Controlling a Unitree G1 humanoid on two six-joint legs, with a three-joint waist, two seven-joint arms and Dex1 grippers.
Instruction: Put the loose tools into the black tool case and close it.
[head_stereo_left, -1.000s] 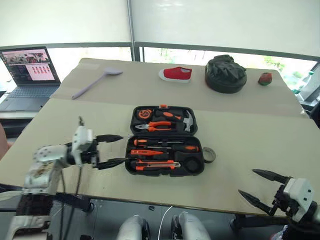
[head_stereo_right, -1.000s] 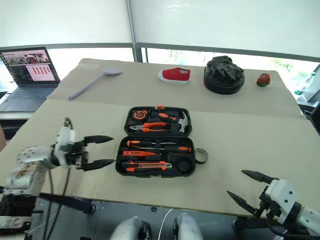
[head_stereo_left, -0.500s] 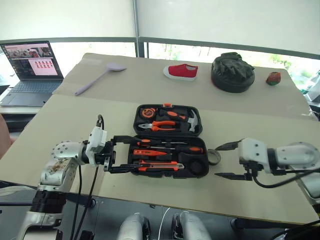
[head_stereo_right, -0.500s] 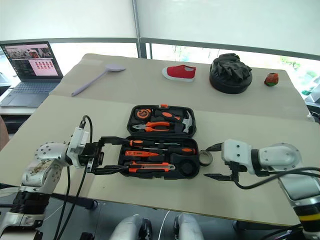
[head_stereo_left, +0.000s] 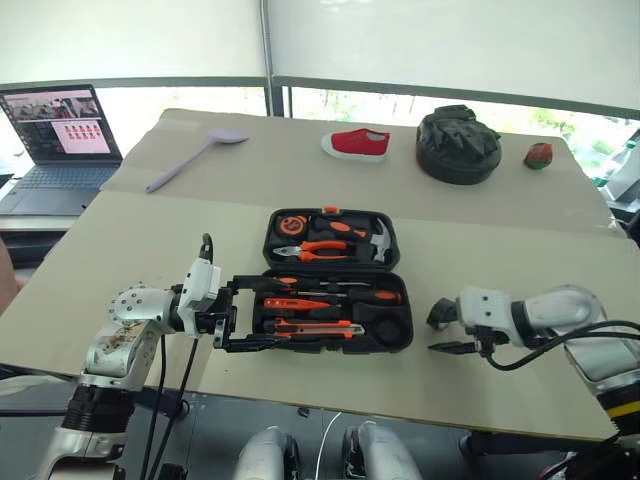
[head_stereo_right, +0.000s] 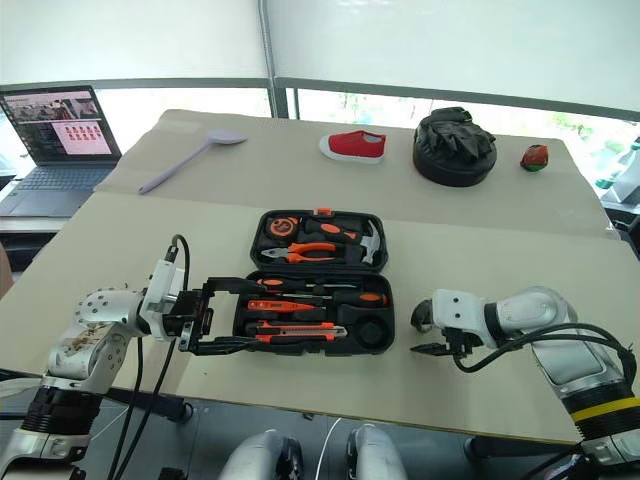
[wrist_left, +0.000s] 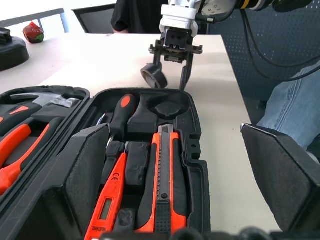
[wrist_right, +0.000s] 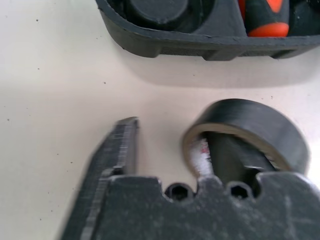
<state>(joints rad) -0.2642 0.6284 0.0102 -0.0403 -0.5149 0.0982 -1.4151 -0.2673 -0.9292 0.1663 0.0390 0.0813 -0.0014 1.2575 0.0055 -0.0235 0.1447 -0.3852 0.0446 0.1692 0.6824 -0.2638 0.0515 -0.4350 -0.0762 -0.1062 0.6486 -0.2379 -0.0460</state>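
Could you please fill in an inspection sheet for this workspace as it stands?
Surface: beige-covered table.
Job's things: case open; screwdrivers and knife slotted in it; tape roll on the right gripper's finger.
Clutter: spoon, shoe, bag at the far side.
Grippers: left gripper open, astride the case's end; right gripper open, one finger through the roll.
Cables: black cables along both arms.
Surroundings: laptop to the left; a person's leg beyond the table.
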